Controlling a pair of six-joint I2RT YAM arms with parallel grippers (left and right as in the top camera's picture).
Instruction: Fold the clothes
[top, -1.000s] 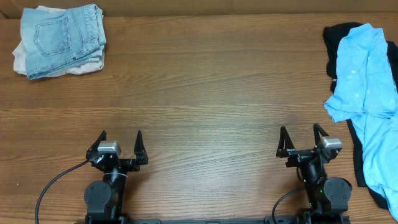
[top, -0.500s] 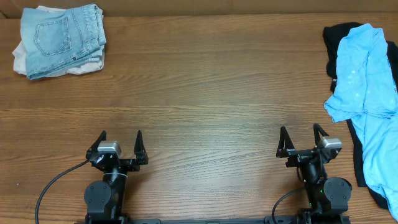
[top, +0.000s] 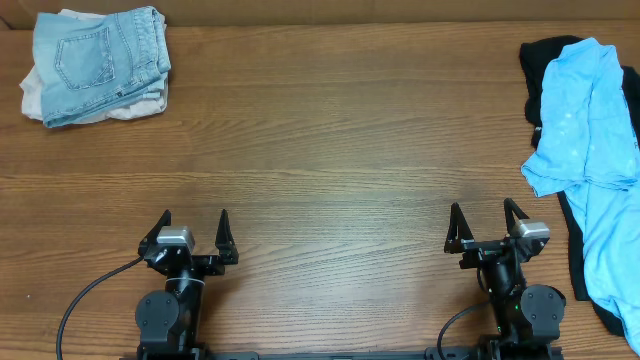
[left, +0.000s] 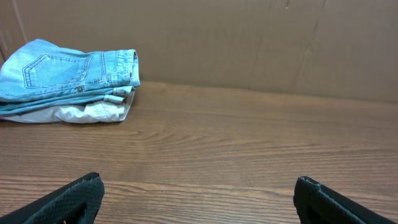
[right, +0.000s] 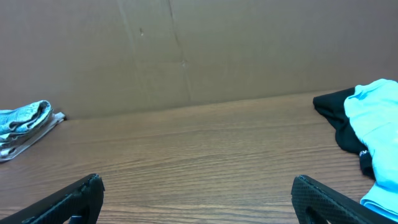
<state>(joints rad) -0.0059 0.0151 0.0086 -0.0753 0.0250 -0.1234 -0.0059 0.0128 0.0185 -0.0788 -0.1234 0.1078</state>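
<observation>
Wooden table (top: 330, 150) bare through the middle, clothes out at the edges, both arms parked at 6 o'clock.

Up at 10 o'clock, the folded denim shorts (top: 100, 60) sit on top of the beige shorts (top: 32, 92), close to the far edge by the cardboard wall (left: 249, 37). Over at 3 o'clock, the sky-blue shirt (top: 585, 120) sprawls rumpled across the black garment (top: 548, 52) and runs off the right edge of the overhead view. Between the two piles it's bare wood all the way across. The left gripper (top: 193, 218) has its fingers spread wide with nothing between them, and the right gripper (top: 483, 210) is the same, released and empty, both well apart from any cloth. Against a second ago, no change at all: arms, piles and folds sit exactly where they were.
</observation>
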